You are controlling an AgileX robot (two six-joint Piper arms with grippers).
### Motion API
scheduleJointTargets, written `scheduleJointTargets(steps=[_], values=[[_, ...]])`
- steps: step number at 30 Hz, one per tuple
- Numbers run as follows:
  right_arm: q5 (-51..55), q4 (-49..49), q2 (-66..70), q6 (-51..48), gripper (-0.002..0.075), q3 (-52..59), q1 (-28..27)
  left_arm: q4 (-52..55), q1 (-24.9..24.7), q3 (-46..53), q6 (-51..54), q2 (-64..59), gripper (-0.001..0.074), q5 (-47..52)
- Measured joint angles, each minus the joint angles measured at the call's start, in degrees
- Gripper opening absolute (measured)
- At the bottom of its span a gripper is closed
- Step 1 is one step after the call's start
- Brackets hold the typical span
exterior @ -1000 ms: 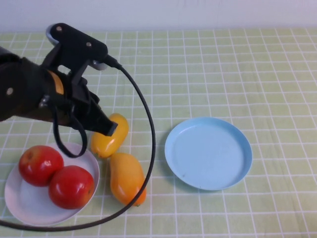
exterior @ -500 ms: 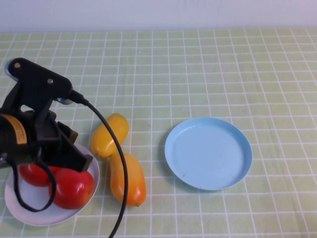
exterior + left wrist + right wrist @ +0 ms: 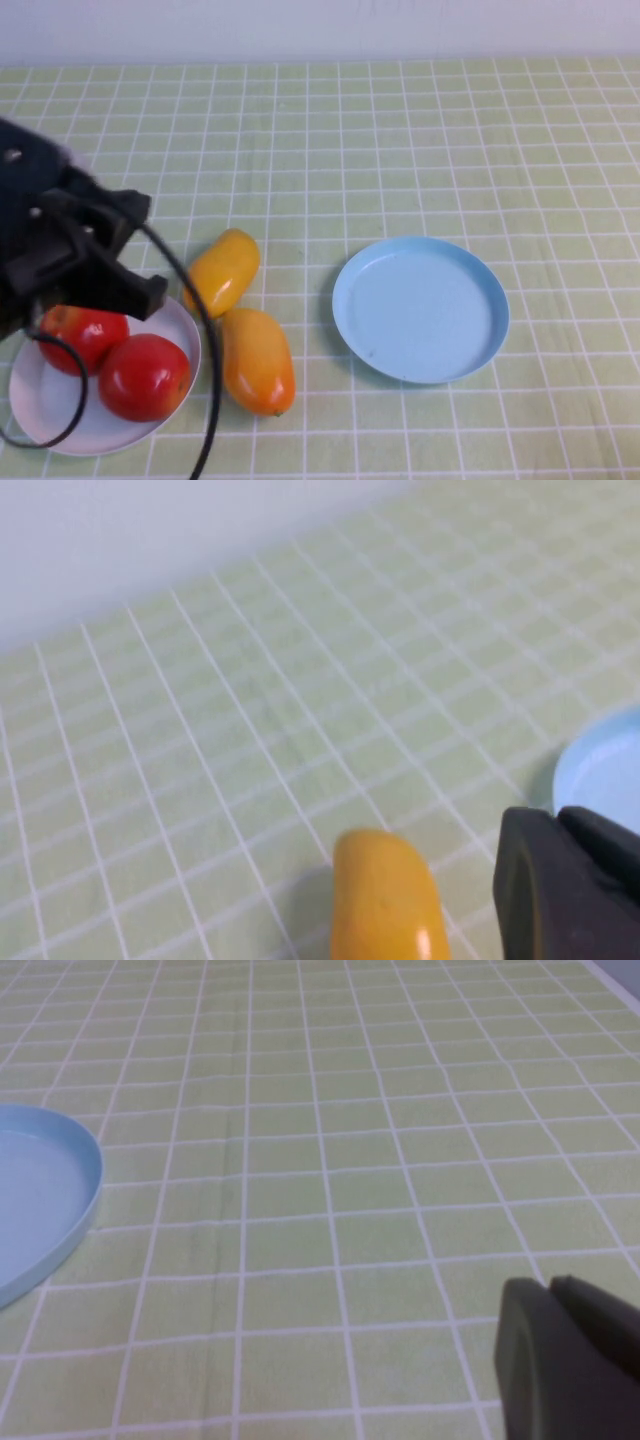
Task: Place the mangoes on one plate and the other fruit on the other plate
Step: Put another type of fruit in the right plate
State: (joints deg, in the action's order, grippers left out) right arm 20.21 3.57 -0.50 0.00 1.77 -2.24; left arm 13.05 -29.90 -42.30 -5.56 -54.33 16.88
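Apples plated; mangoes waiting
We saw both apples point(image 3: 110, 360) on the white plate point(image 3: 50, 415); both mangoes point(image 3: 240, 325) lay beside the empty blue plate point(image 3: 420, 310); left gripper point(image 3: 120, 290) over the white plate, right gripper point(image 3: 570, 1360) over bare cloth, fingers unclear on both.

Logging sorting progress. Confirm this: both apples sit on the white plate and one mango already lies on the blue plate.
Not quite. The apples do sit on the white plate, but the high view shows the blue plate bare; both mangoes lie on the tablecloth between the plates.
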Motion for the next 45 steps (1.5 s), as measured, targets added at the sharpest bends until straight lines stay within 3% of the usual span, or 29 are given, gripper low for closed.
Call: scheduleJointTargets(steps=[7,15,21,32,45], values=[[0.0,0.0,0.0,0.0,-0.0017,0.0,0.0,-8.5,11.4,19.7,8.1,17.4,-0.0004,-26.4],[0.0,0.0,0.0,0.0,-0.0016,0.0,0.0,-14.1,22.3,36.4,8.7,36.1,-0.0004,-29.7],[0.0,0.0,0.0,0.0,-0.0017,0.0,0.0,-14.7,23.7,43.3,8.8,47.5,-0.0004,-23.9],[0.0,0.0,0.0,0.0,-0.0016,0.0,0.0,-14.8,23.9,43.7,8.6,54.8,-0.0004,2.8],[0.0,0.0,0.0,0.0,-0.0016,0.0,0.0,-14.8,23.9,43.7,8.6,54.9,-0.0004,4.6]])
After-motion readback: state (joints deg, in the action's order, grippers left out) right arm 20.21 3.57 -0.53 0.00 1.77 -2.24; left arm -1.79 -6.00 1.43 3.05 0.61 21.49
